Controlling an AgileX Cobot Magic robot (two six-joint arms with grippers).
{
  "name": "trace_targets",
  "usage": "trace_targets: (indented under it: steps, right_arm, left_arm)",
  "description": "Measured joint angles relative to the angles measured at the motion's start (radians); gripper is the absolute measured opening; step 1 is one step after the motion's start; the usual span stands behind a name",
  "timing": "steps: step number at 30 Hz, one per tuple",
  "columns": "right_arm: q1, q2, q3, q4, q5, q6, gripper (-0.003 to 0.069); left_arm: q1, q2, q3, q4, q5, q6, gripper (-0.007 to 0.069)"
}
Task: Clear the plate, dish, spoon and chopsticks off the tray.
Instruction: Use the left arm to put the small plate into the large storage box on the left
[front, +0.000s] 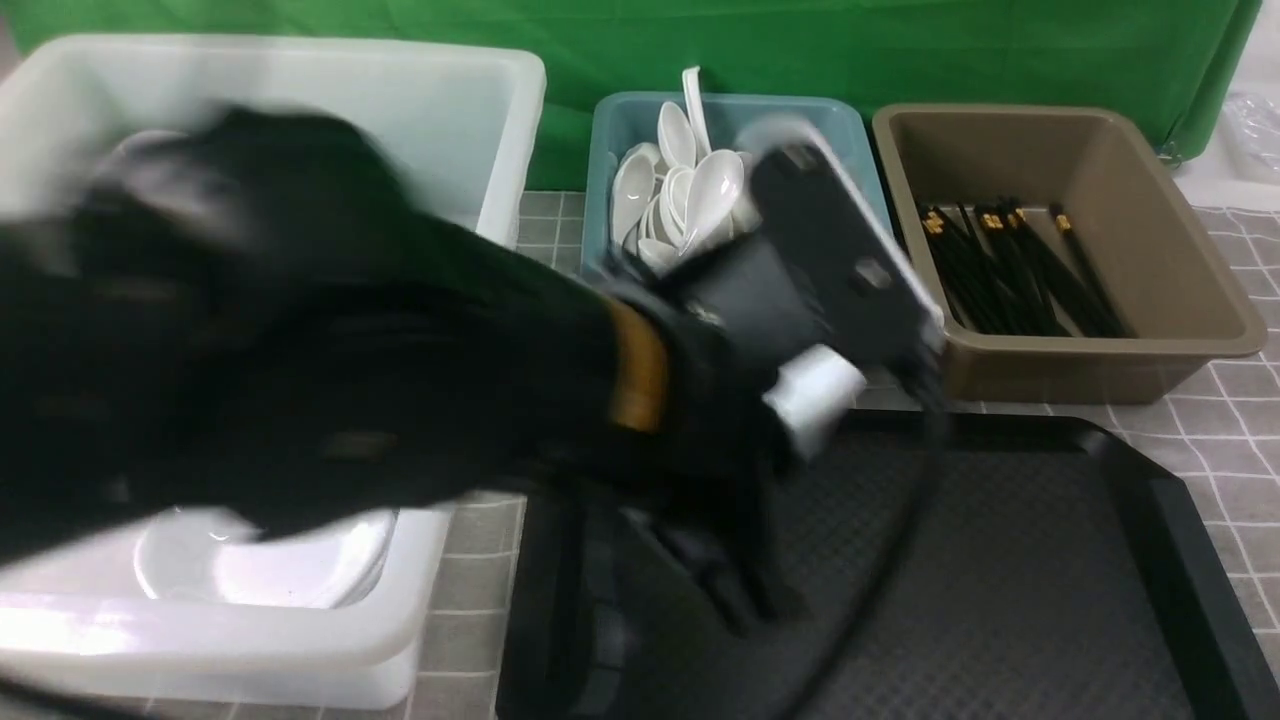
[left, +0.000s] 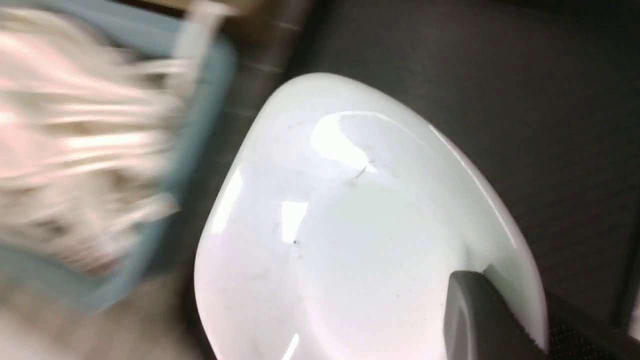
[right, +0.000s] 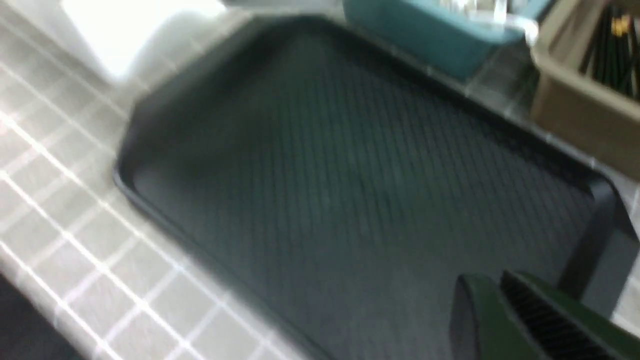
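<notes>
**One dish in the left tool's grip, three tubs around one tray**

Two tools are at work over the table (front: 480, 590). The left tool (front: 760, 615) is closed on the rim of one small white dish (left: 370, 250) — one finger (left: 462, 315) shows against the inner side. The dish is tilted, held above the black tray (front: 960, 560). The right tool (right: 492, 282) is narrow, its fingers drawn together over the tray's near part.

Three tubs stand around the tray. The large white tub (front: 330, 635), at the left, holds at least one white dish-like piece (front: 265, 560) near its front wall; more white ware (front: 150, 140) lies farther back, partly hidden and blurred behind the left arm (front: 400, 350). Whether the plate is among these cannot be told.

The teal tub (front: 800, 105), beyond the tray, holds a heap of white soup spoons (front: 712, 195), too overlapped to count exactly. The brown tub (front: 1100, 370), just beside it on the right, holds a bunch of black chopsticks (front: 1030, 270) with gold-coloured ends — again too bunched to count. Which spoon or pair of chopsticks belongs to the task cannot be told.
</notes>
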Motion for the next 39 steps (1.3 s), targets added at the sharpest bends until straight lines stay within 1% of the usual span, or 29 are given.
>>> trace_targets:
  steps: [2, 3, 5, 6, 7, 10, 13, 14, 15, 18, 23, 28, 29, 30, 31, 34, 35, 36, 37, 38, 39]
  right_arm:
    - [0.0, 0.024, 0.0, 0.0, -0.053, 0.004, 0.009]
    - [0.0, 0.033, 0.0, 0.0, -0.067, 0.005, 0.009]
    - [0.0, 0.071, 0.0, 0.0, -0.104, 0.007, 0.009]
    - [0.0, 0.079, 0.0, 0.0, -0.11, 0.007, 0.009]
    - [0.0, 0.109, 0.0, 0.0, -0.125, 0.008, 0.009]
    - [0.0, 0.168, 0.001, 0.0, -0.147, 0.008, 0.009]
    - [0.0, 0.228, 0.001, 0.001, -0.171, 0.008, 0.009]
    - [0.0, 0.238, 0.001, 0.001, -0.173, 0.009, 0.009]
    - [0.0, 0.24, 0.001, 0.001, -0.173, 0.009, 0.009]
    - [0.0, 0.265, 0.001, 0.006, -0.18, 0.01, 0.0091]
    - [0.0, 0.266, 0.001, 0.034, -0.191, 0.011, 0.0091]
    - [0.0, 0.266, 0.001, 0.066, -0.191, 0.004, 0.0091]
    - [0.0, 0.266, 0.001, 0.076, -0.192, -0.002, 0.0091]
    - [0.0, 0.266, 0.001, 0.076, -0.192, -0.002, 0.0091]
    - [0.0, 0.266, 0.001, 0.08, -0.192, -0.005, 0.0091]
    - [0.0, 0.266, 0.001, 0.088, -0.188, -0.009, 0.0091]
    - [0.0, 0.266, 0.001, 0.093, -0.184, -0.01, 0.0091]
    - [0.0, 0.266, 0.001, 0.093, -0.184, -0.011, 0.0091]
    - [0.0, 0.266, 0.001, 0.097, -0.181, -0.011, 0.0091]
    - [0.0, 0.266, 0.001, 0.101, -0.174, -0.011, 0.0091]
    - [0.0, 0.266, 0.001, 0.105, -0.17, -0.011, 0.0091]
  left_arm:
    - [0.017, -0.07, 0.029, 0.105, 0.076, -0.059, 0.0024]
    - [0.037, -0.098, 0.051, 0.138, 0.124, -0.075, 0.0024]
    - [0.093, -0.138, 0.097, 0.168, 0.173, -0.09, 0.0024]
    - [0.099, -0.142, 0.108, 0.172, 0.182, -0.089, 0.0024]
    - [0.143, -0.171, 0.147, 0.178, 0.201, -0.088, 0.0024]
    - [0.244, -0.2, 0.229, 0.183, 0.184, -0.069, 0.0025]
    - [0.345, -0.188, 0.306, 0.159, 0.138, -0.011, 0.0025]
    - [0.372, -0.177, 0.322, 0.151, 0.122, 0.001, 0.0025]
    - [0.377, -0.171, 0.329, 0.147, 0.116, 0.009, 0.0025]
    - [0.45, -0.121, 0.366, 0.135, 0.053, 0.025, 0.0025]
    - [0.481, -0.062, 0.366, 0.113, 0.018, 0.03, 0.0027]
    - [0.481, -0.045, 0.366, 0.056, 0.015, 0.083, 0.0044]
    - [0.481, -0.045, 0.367, 0.047, 0.015, 0.094, 0.0069]
    - [0.481, -0.045, 0.367, 0.045, 0.015, 0.094, 0.0069]
    - [0.481, -0.045, 0.368, 0.042, 0.015, 0.096, 0.009]
    - [0.481, -0.045, 0.368, 0.038, 0.015, 0.098, 0.019]
    - [0.481, -0.045, 0.368, 0.036, 0.015, 0.099, 0.0246]
    - [0.481, -0.045, 0.368, 0.036, 0.015, 0.099, 0.0246]
    - [0.481, -0.045, 0.368, 0.033, 0.015, 0.099, 0.0288]
    - [0.481, -0.046, 0.368, 0.031, 0.014, 0.098, 0.0355]
    - [0.481, -0.052, 0.367, 0.024, 0.012, 0.096, 0.0402]
